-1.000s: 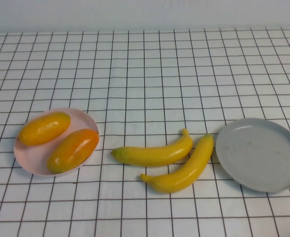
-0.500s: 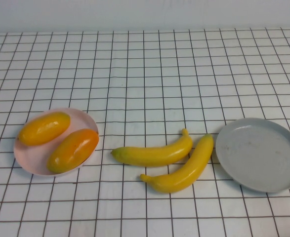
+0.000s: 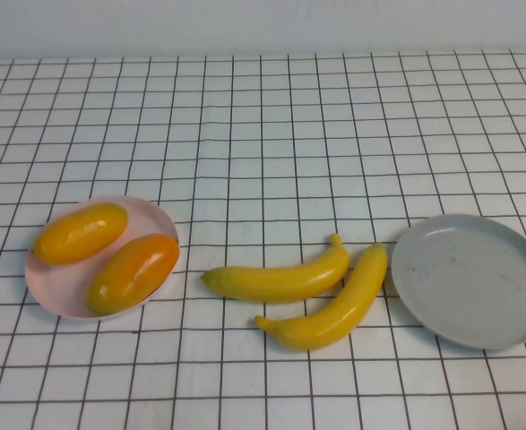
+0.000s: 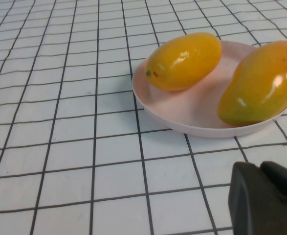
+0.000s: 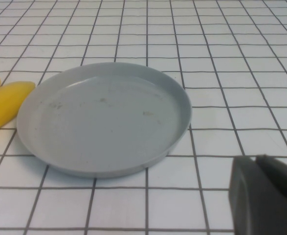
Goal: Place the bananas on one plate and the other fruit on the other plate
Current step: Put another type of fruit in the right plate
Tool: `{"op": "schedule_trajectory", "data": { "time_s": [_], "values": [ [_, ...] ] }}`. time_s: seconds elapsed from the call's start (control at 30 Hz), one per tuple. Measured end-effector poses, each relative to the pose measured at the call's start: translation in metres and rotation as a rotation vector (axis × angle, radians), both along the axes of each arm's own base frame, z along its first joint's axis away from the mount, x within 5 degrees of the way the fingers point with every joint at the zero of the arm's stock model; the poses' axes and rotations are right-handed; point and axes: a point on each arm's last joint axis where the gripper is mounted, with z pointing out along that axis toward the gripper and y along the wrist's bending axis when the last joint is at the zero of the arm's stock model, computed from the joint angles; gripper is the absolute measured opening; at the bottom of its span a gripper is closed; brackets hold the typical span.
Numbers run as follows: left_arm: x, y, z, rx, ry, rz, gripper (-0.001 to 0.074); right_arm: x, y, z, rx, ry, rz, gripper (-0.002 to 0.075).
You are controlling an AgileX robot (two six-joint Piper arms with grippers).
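Yellow bananas [image 3: 303,291] lie touching on the checked cloth [image 3: 263,134], just left of the grey plate [image 3: 473,279]. Both mangoes [image 3: 108,251] sit on the pink plate [image 3: 52,291]. Left gripper [image 4: 265,198] hangs near the pink plate, right gripper [image 5: 263,196] near the grey; both are shut on nothing.

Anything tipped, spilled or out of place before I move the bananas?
Nothing stands out. Both mangoes lie on the pink plate; the two bananas lie on the cloth beside the grey plate. The left gripper and right gripper hang low, holding nothing.
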Motion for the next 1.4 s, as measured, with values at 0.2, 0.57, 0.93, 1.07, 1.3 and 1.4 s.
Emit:
{"op": "schedule_trajectory", "data": {
  "time_s": [0.2,0.57,0.93,1.07,1.3,1.4],
  "values": [
    [0.0,0.0,0.0,0.0,0.0,0.0,0.0,0.0,0.0,0.0,0.0,0.0,0.0,-0.0016],
    [0.0,0.0,0.0,0.0,0.0,0.0,0.0,0.0,0.0,0.0,-0.011,0.0,-0.001,-0.0016],
    [0.0,0.0,0.0,0.002,0.0,0.0,0.0,0.001,0.019,0.019,0.962,-0.047,0.022,-0.0016],
    [0.0,0.0,0.0,0.002,0.0,0.0,0.0,0.002,0.013,0.028,1.278,-0.12,-0.038,-0.0016],
    [0.0,0.0,0.0,0.002,0.0,0.0,0.0,0.003,0.001,0.031,1.35,-0.223,-0.138,-0.0016],
    [0.0,0.0,0.0,0.002,0.0,0.0,0.0,0.003,0.002,0.031,1.304,-0.22,-0.124,-0.0016]
  ]
}}
